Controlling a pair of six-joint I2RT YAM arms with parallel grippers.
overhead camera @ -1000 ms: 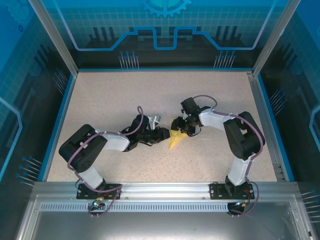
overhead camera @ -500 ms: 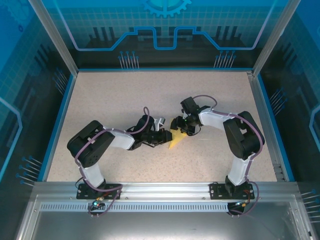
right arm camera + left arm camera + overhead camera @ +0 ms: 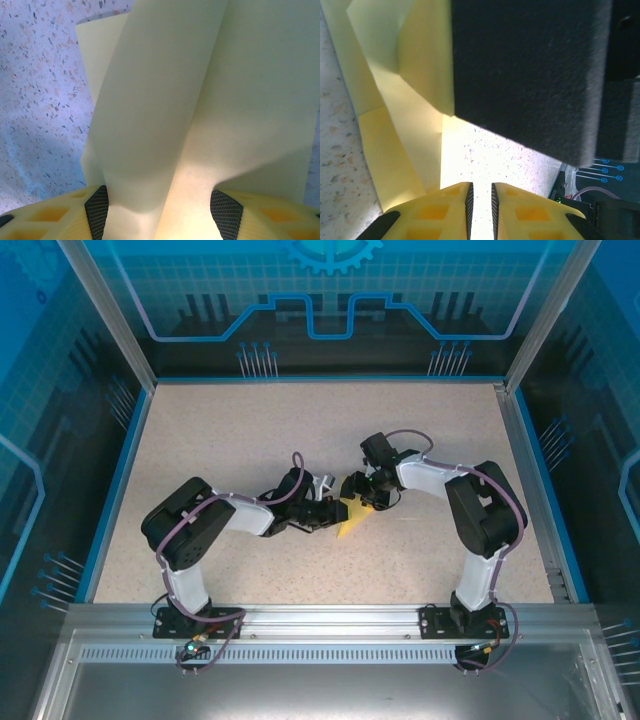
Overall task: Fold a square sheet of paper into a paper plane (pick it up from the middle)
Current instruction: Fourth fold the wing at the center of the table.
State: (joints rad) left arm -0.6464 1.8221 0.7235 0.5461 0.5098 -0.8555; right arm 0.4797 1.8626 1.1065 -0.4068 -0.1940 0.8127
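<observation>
Top external shows the paper [image 3: 350, 518] at mid-surface, already a folded yellow wedge but not yet a finished plane, so more creasing seems left. With its pads parted the right hand [image 3: 162, 205] is over it; the left hand [image 3: 480, 197] is nearly closed beside it. Speckled beige surface [image 3: 220, 440], blue-walled enclosure.

Item count: two robot arms, left arm [image 3: 215, 523] and right arm [image 3: 470, 505], each carrying one gripper; one folded pale-yellow paper plane [image 3: 352, 517]; one speckled tabletop [image 3: 220, 430].
</observation>
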